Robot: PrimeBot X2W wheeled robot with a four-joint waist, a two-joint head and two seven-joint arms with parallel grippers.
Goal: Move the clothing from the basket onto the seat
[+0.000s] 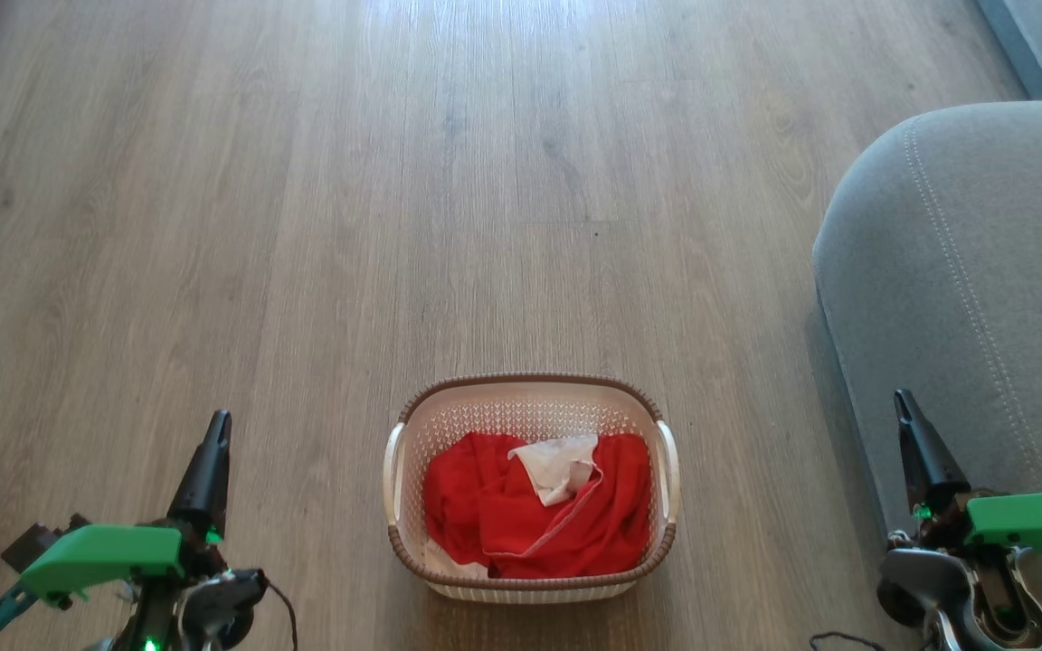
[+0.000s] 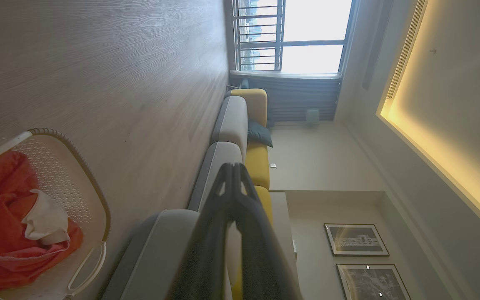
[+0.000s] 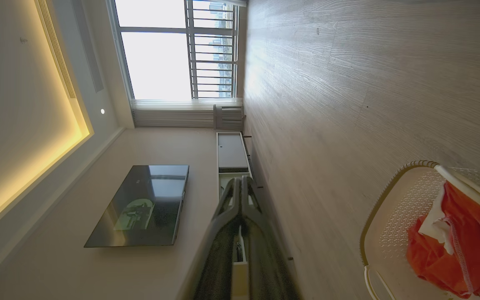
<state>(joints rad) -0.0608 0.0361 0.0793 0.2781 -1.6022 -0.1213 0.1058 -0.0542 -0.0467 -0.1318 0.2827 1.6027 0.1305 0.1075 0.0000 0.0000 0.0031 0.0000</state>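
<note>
Red clothing (image 1: 535, 529) heaped in the basket (image 1: 530, 383) near the grey seat (image 1: 982, 271); left claw (image 1: 221, 419) and right claw (image 1: 901, 398) closed, empty; a shallow pinch may lift only the white cloth (image 1: 557, 466).

Pale wood-grain floor (image 1: 304, 181), barred window (image 2: 302, 33), wall television (image 3: 140, 204) (glossy screen), 2 framed pictures (image 2: 356, 239)

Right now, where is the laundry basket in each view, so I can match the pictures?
Head view: basket at bottom centre, on the wooden floor, left of the grey seat.
Left wrist view: basket in the lower left corner, cut by the edge.
Right wrist view: basket in the lower right corner, cut by the edge.
Shared landmark: the white cloth lying on the red clothing.
</note>
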